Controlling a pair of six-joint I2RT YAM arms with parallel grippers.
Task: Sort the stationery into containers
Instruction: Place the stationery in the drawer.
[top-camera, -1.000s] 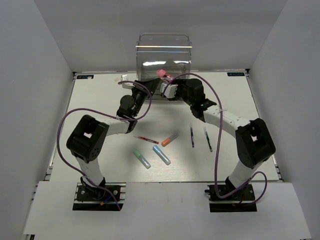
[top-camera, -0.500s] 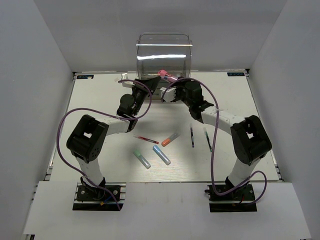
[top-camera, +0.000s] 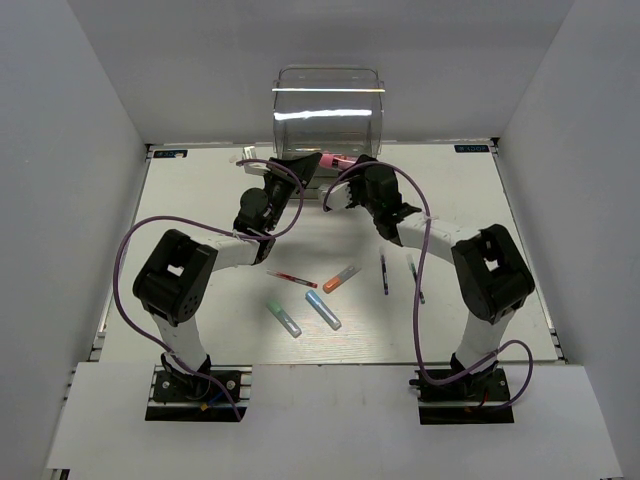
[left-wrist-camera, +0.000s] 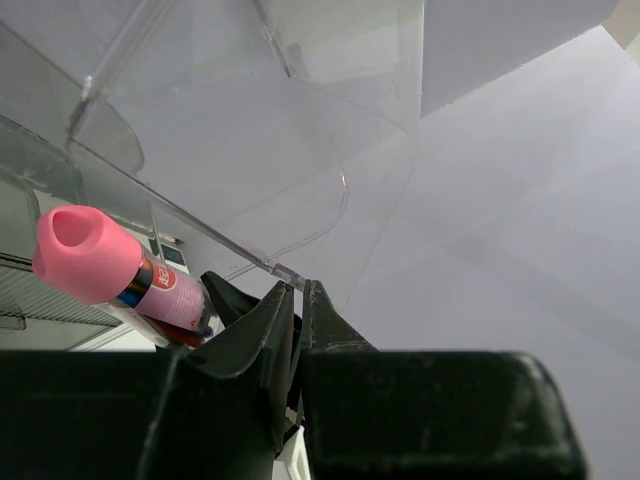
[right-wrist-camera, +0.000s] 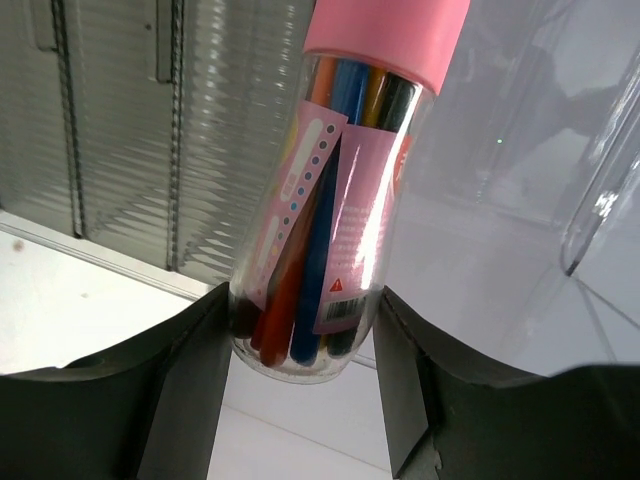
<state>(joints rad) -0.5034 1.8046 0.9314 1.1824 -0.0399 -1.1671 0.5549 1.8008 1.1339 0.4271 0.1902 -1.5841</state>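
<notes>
The tall clear cabinet (top-camera: 328, 110) stands at the back of the table. My left gripper (top-camera: 303, 163) is at its lower front, and in the left wrist view it (left-wrist-camera: 298, 285) is shut on the thin clear edge of a drawer (left-wrist-camera: 200, 235). My right gripper (top-camera: 343, 172) is shut on a clear tube of coloured pens with a pink lid (top-camera: 335, 158) and holds it at the drawer opening. The right wrist view shows the gripper (right-wrist-camera: 302, 292) with the tube's lid pointing away. The tube also shows in the left wrist view (left-wrist-camera: 105, 262).
On the table lie a thin red pen (top-camera: 292, 279), an orange marker (top-camera: 340, 279), a light-blue marker (top-camera: 322, 309), a green marker (top-camera: 283, 317) and two thin dark pens (top-camera: 384, 272) (top-camera: 415, 278). White walls close in the table.
My right gripper has moved forward and slightly down, carrying the pink-lidded tube closer into the cabinet's front. My left gripper has stayed at the drawer edge.
</notes>
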